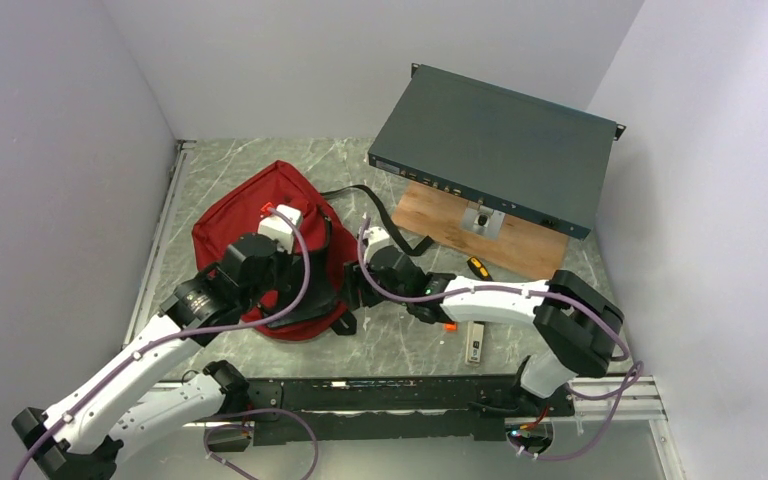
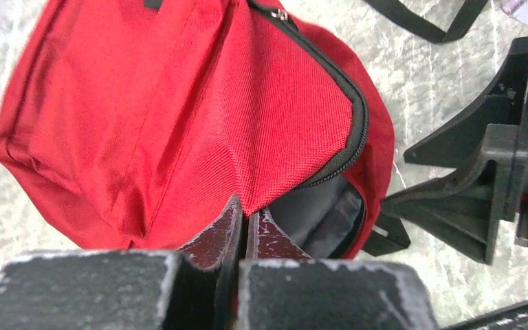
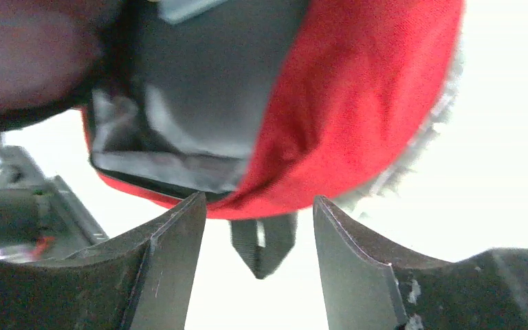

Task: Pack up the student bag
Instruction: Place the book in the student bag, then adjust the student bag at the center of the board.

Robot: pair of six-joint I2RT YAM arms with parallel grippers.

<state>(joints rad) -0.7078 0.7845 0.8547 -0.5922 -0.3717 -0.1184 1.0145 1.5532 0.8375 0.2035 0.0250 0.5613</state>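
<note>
The student bag (image 1: pixel 240 215) lies on the table, dark red, its zip mouth turned toward the right arm. In the left wrist view my left gripper (image 2: pixel 246 214) is shut on the red fabric edge of the bag (image 2: pixel 144 103), beside the open mouth with its grey lining (image 2: pixel 323 213). In the top view that gripper (image 1: pixel 310 300) sits over the bag's middle, toward its right side. My right gripper (image 1: pixel 362 285) is just right of the mouth. In its wrist view it (image 3: pixel 260 210) stands open, facing the bag (image 3: pixel 357 103), with a black strap loop (image 3: pixel 265 240) hanging untouched between the fingers.
A flat dark teal metal box (image 1: pixel 490 150) rests tilted on a wooden board (image 1: pixel 480 240) at the back right. A black strap (image 1: pixel 400 225) trails from the bag. A yellow-black tool (image 1: pixel 478 267), a small orange piece (image 1: pixel 448 327) and a white stick (image 1: pixel 475 342) lie near the right arm.
</note>
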